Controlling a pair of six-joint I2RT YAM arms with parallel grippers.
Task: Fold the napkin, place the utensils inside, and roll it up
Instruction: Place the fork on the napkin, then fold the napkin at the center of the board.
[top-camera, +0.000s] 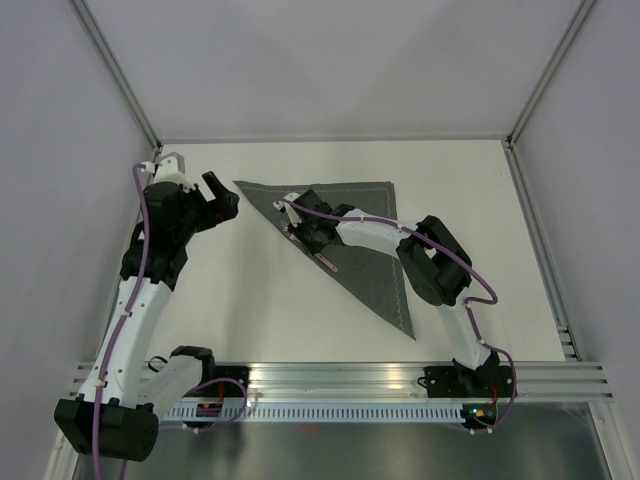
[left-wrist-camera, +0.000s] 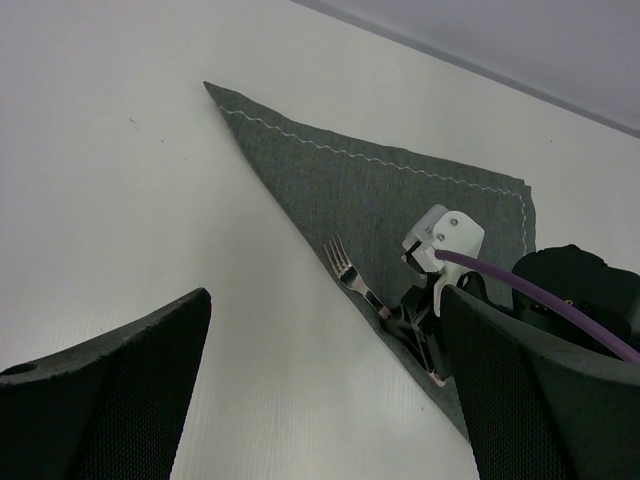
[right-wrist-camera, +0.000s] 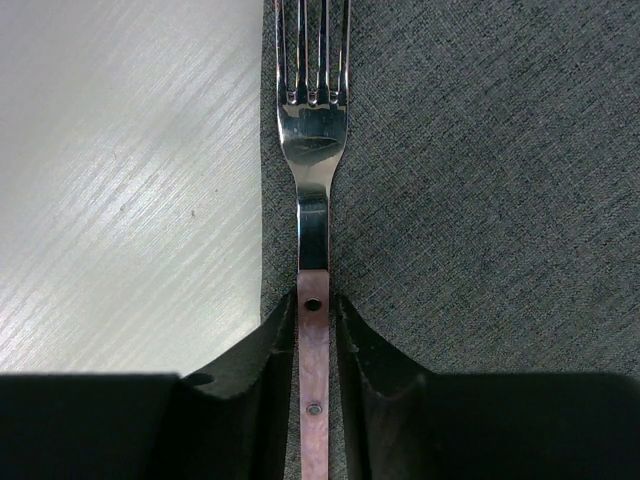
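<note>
The dark grey napkin (top-camera: 355, 225) lies folded into a triangle, its long folded edge running from back left to front right. It also shows in the left wrist view (left-wrist-camera: 400, 185) and the right wrist view (right-wrist-camera: 480, 200). A fork (right-wrist-camera: 312, 130) with silvery tines and a pale-pink handle lies on the napkin along that folded edge (left-wrist-camera: 348, 268). My right gripper (top-camera: 312, 240) is low over the napkin, its jaws (right-wrist-camera: 315, 300) slightly open around the pink handle. My left gripper (top-camera: 222, 200) is open and empty, raised above the bare table left of the napkin. No other utensil shows.
White table (top-camera: 250, 320) with grey walls on three sides and a metal rail (top-camera: 400, 380) at the near edge. The right arm's purple cable (left-wrist-camera: 560, 300) loops over the napkin.
</note>
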